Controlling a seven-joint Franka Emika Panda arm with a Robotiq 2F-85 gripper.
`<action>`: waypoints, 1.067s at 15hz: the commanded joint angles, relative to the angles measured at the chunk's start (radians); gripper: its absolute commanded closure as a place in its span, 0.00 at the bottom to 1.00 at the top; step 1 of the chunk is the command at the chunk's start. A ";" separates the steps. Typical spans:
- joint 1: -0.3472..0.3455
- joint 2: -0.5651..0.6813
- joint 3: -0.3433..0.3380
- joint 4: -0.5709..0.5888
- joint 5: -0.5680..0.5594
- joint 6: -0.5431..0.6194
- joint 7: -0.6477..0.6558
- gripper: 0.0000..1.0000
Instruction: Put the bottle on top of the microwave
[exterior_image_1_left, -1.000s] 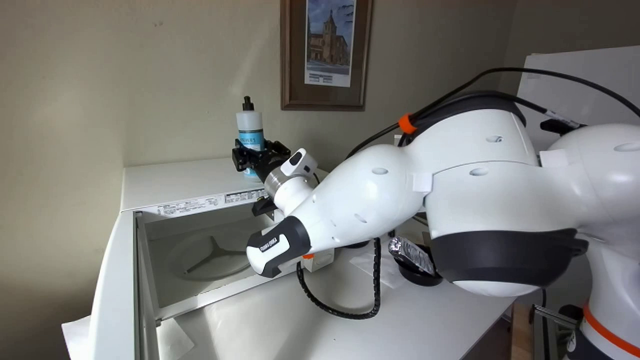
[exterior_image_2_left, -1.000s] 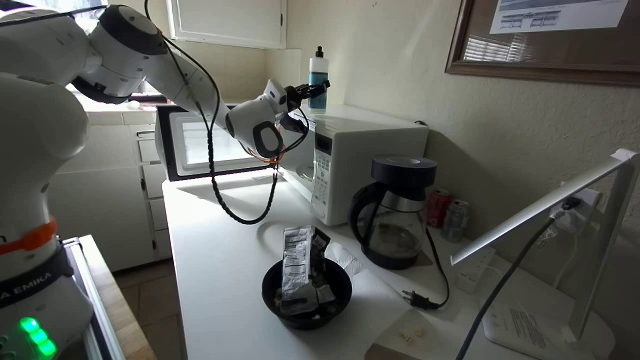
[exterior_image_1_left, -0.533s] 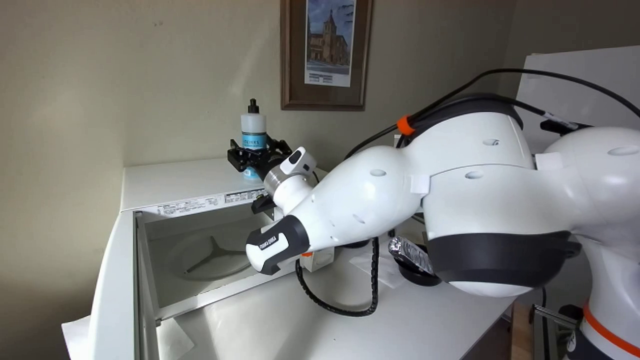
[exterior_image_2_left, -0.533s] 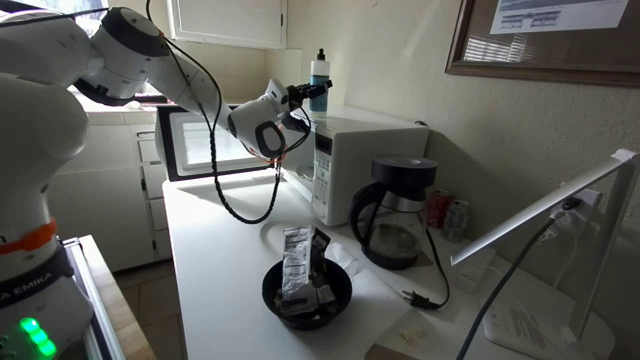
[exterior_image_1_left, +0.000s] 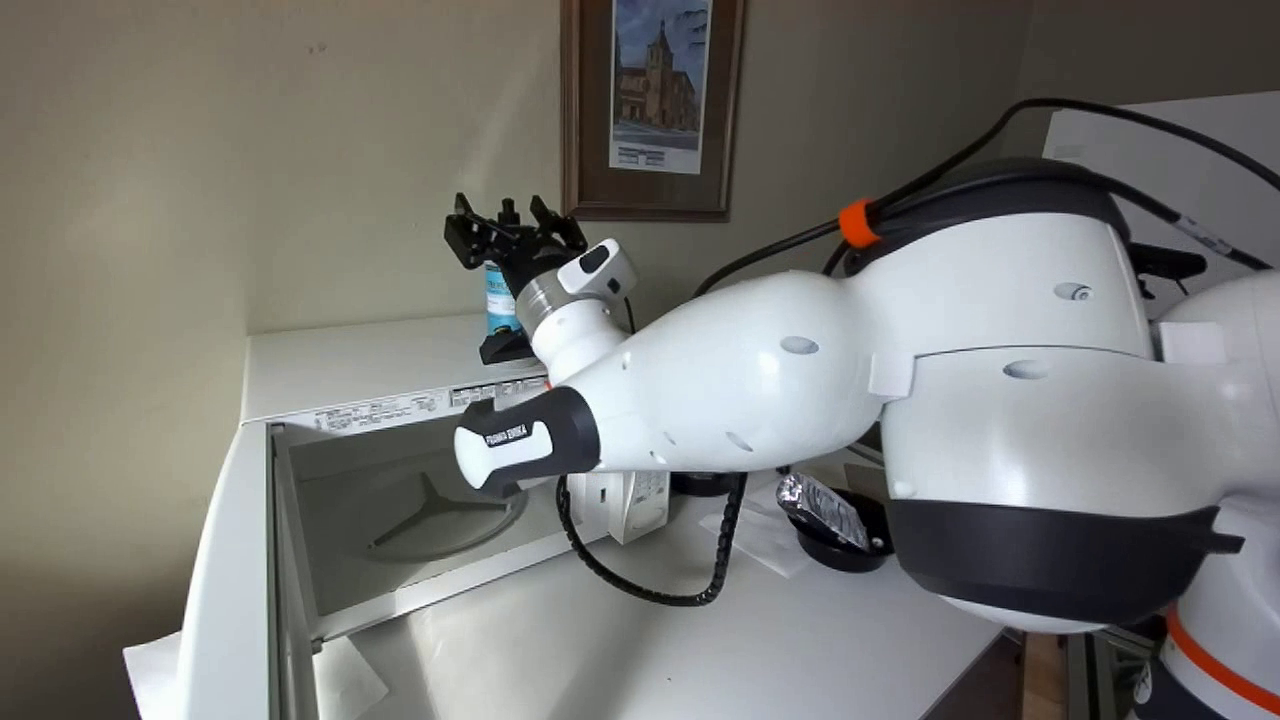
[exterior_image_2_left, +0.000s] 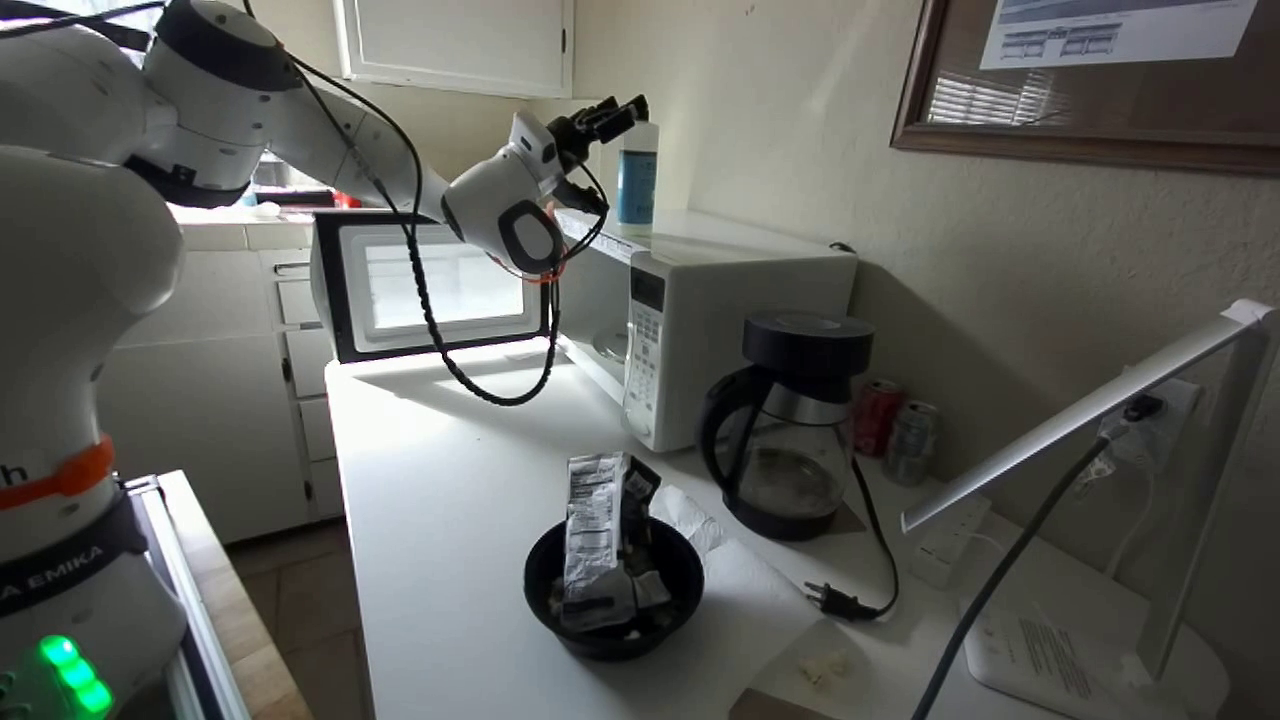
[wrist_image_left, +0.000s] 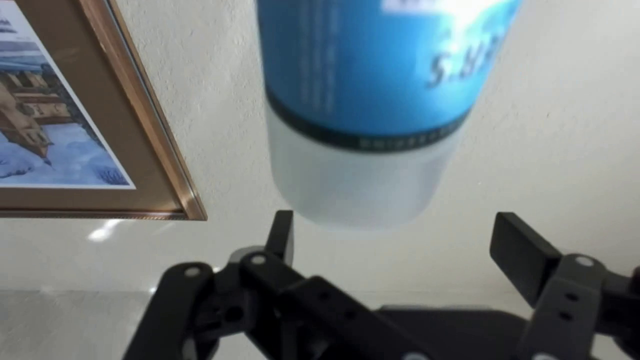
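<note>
Bottle stood upright atop the microwave.
Gripper fingers were wide, holding nothing; placing looked done, and careful retreat seemed next.

Smooth plastic was seen in the bottle, cloudy at the shoulder and marked by a bright gloss over its blue part. The microwave was faced in smooth white with a faint sheen. The robot arm was covered in glossy white shells, while the gripper was finished in matt black. Brown, lightly polished wood was suggested by the picture frame; the wall was roughened by fine texture. Clear glass was shown in the coffee pot, crinkled silvery foil in the wrapper, black plastic in the bowl.
</note>
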 joint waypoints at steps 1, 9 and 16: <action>0.100 0.024 -0.073 -0.048 0.153 0.010 -0.042 0.00; 0.347 -0.110 -0.191 -0.262 0.138 0.009 -0.104 0.00; 0.670 -0.406 -0.442 -0.554 -0.355 0.005 -0.241 0.00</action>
